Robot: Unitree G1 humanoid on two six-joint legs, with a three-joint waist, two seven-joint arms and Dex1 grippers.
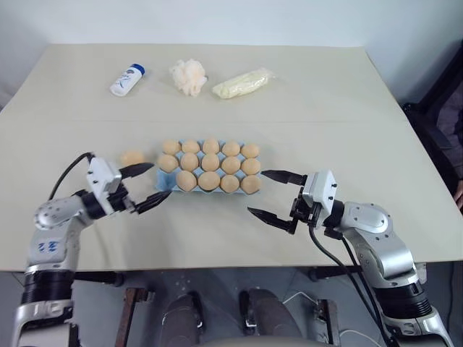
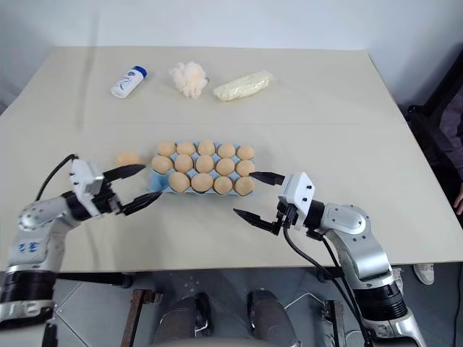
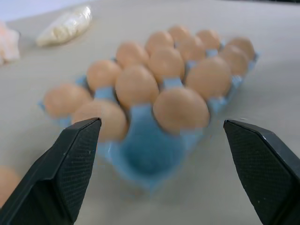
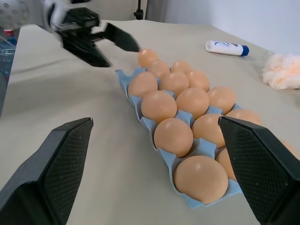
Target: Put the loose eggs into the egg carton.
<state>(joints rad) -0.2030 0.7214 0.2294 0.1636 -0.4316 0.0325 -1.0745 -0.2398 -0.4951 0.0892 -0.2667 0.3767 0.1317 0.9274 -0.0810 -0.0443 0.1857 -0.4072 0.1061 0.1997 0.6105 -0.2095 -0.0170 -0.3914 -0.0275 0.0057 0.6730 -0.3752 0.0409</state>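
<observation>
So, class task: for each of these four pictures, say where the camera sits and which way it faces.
Left eye: on the head, looking down over the table; both arms show.
Right eye: beside it, same scene.
Left wrist: on the left arm, facing the egg carton; open left hand.
Right wrist: on the right arm, facing the carton; open right hand.
Shared: all four show the carton.

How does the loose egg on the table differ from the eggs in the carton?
The loose egg lies bare on the table, off the carton's left end; the carton eggs each sit in a blue cup. The loose egg is alone, while the carton eggs stand packed in three rows. The loose egg lies beside the open left gripper; the carton eggs lie between both grippers. All share the same pale orange-tan colour and oval shape.
</observation>
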